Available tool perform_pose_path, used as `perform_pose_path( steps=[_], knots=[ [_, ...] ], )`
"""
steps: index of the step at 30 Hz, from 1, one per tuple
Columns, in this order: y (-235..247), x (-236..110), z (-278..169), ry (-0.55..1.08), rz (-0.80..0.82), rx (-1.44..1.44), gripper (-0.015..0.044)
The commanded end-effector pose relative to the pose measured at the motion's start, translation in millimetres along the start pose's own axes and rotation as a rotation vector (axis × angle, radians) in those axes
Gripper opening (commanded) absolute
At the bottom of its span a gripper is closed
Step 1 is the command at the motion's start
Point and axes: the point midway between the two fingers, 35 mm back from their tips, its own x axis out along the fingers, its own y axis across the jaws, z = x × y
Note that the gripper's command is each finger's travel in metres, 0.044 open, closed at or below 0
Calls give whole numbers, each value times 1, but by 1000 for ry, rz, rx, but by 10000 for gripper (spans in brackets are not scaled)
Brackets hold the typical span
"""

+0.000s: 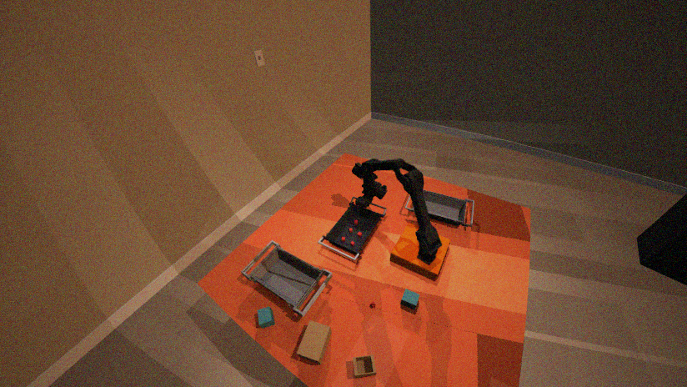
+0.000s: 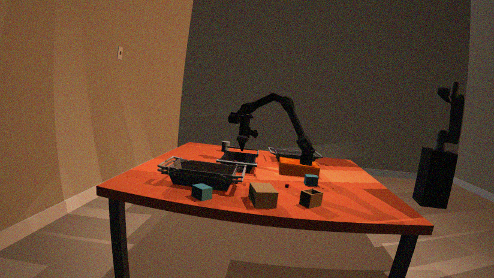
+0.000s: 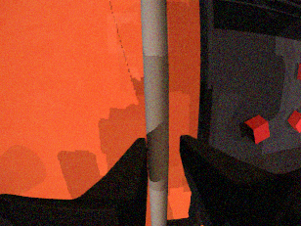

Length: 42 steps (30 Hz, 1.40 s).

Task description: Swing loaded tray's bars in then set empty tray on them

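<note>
Looking down the wrist view, the black parallel-jaw gripper has its two fingers set a narrow way apart, one on each side of the grey wire bar. Nothing is clamped: the bar just runs up through the gap.

That bar belongs to the dark plastic tray loaded with small red blocks. It sits just outside the tray's end wall, over the orange table top, so it's swung out and not across the load. A few of the red blocks show on the tray floor to the right of the fingers.

From the top view the loaded tray is near the middle of the table, and the gripper is down at its far end. The wire bar at the near end is also swung out past the rim. In the exterior view the gripper points straight down with its tips at about rim level.

Two empty grey trays of the same kind lie flat on the table. One is near the loaded tray on the near-left side, and the other is behind the arm's orange base block.

Also around on the table: two teal cubes, a tan closed box and a small open-topped box.
</note>
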Motion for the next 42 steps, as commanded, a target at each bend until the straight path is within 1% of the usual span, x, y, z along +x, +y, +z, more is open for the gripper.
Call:
perform_pose_path(
  steps=[1, 10, 18, 22, 27, 29, 31, 32, 42],
  knots=[
    [-19, -6, -1, -1, -16, -10, 89],
    [-39, -5, -1, -1, -18, -10, 89],
    [-64, 15, -1, -1, -20, -10, 89],
    [-62, 5, -2, -1, -20, -10, 89],
    [-58, -25, -2, -1, -20, -10, 89],
    [-57, -31, -1, -1, -20, -10, 89],
    [-57, -32, -1, -1, -20, -10, 89],
    [-58, -23, -2, 2, -22, -14, 89],
    [-58, -23, -2, 2, -22, -14, 89]
  ],
)
